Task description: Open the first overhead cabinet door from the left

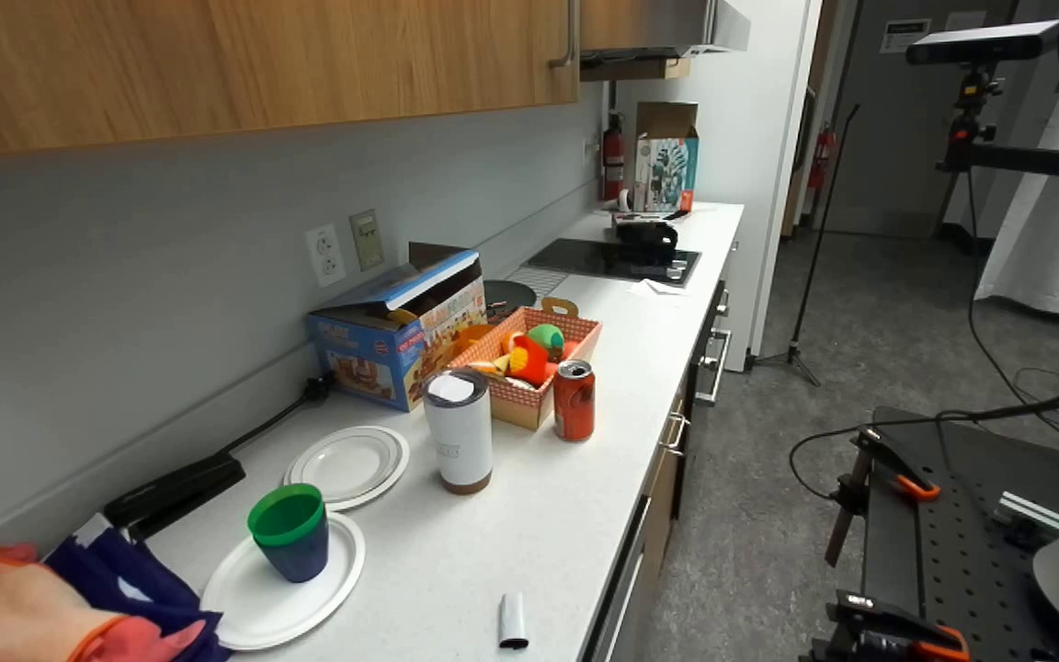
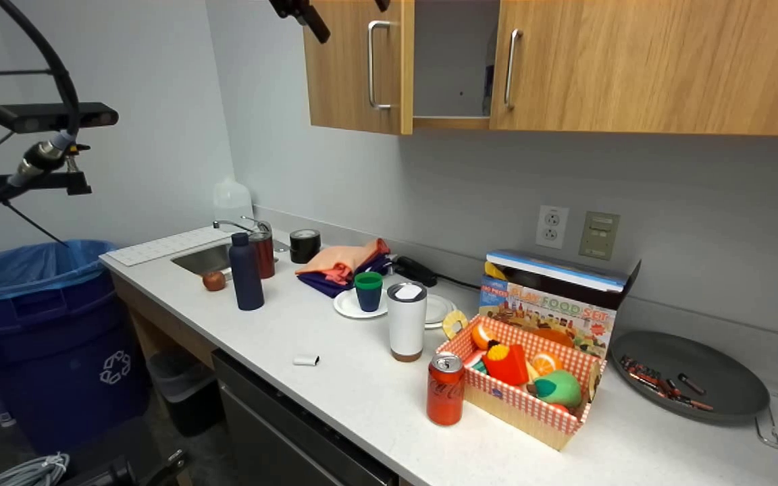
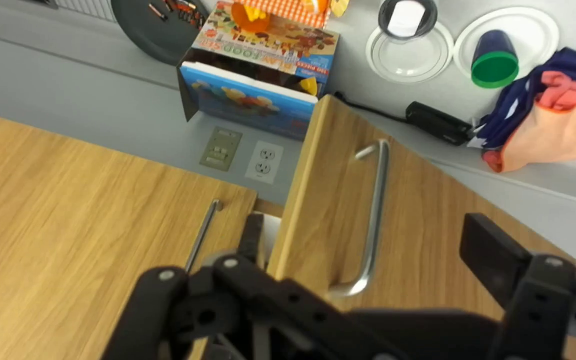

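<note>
The leftmost overhead cabinet door [image 2: 342,74], of light wood, stands partly open in an exterior view, with the dark cabinet inside showing beside it. Its silver bar handle [image 2: 371,64] is near its free edge. The wrist view shows the same door [image 3: 433,225] and handle [image 3: 379,200]. My gripper [image 3: 370,242] is open there. One finger is by the gap past the door's free edge; the other is over the door's front. The handle lies between them, not clamped. The gripper tips [image 2: 352,17] also show at the top of an exterior view; the arm above is cut off.
A neighbouring closed door [image 2: 632,67] with its own handle [image 2: 512,67] is right beside the gap. Below, the counter [image 2: 362,378] holds a tumbler [image 2: 407,324], a soda can [image 2: 446,391], a toy food basket [image 2: 517,405], cups, plates and a blue box [image 1: 373,359].
</note>
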